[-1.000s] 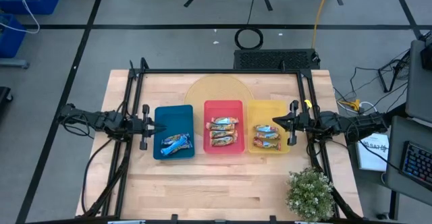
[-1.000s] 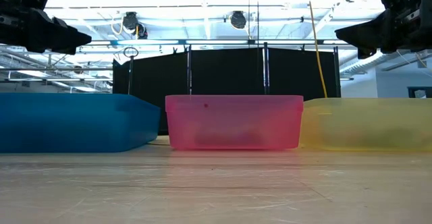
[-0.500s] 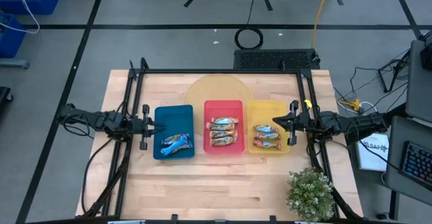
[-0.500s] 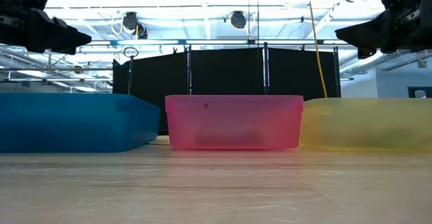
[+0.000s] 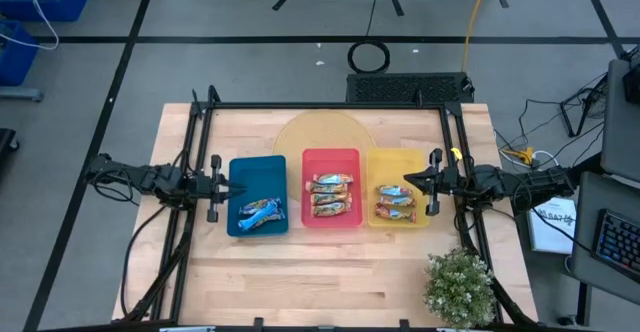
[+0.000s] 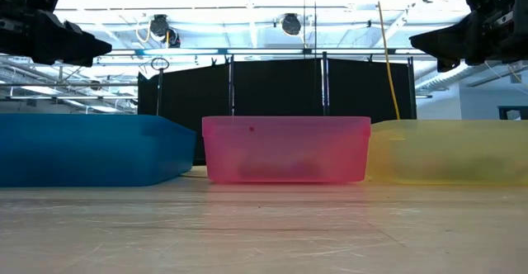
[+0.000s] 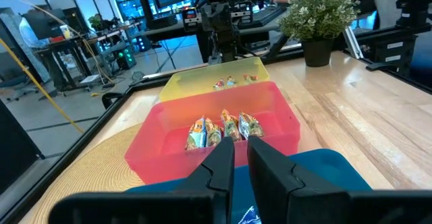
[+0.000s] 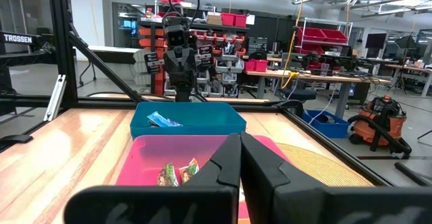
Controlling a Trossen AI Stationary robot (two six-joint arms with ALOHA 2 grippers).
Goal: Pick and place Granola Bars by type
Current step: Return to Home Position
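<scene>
With every bar (image 5: 331,194) in a bin (image 5: 331,153) (none loose on the table (image 5: 330,272)), the left gripper (image 5: 228,189) at nine o'clock and the right gripper (image 5: 408,182) at three, both empty with fingers drawn together, look parked, so the next move should only be settling home.

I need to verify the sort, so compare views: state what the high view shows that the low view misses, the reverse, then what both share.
Only the high view: the sorted bars, blue-wrapped bars in the blue tray, tan-and-light-blue bars in the red tray, red-orange bars in the yellow tray; also the potted plant. Only the low view: the tray walls side-on, with the black partition and ceiling lights behind. Both: the three trays in a row, with the left hand and right hand at its ends, holding nothing.
</scene>
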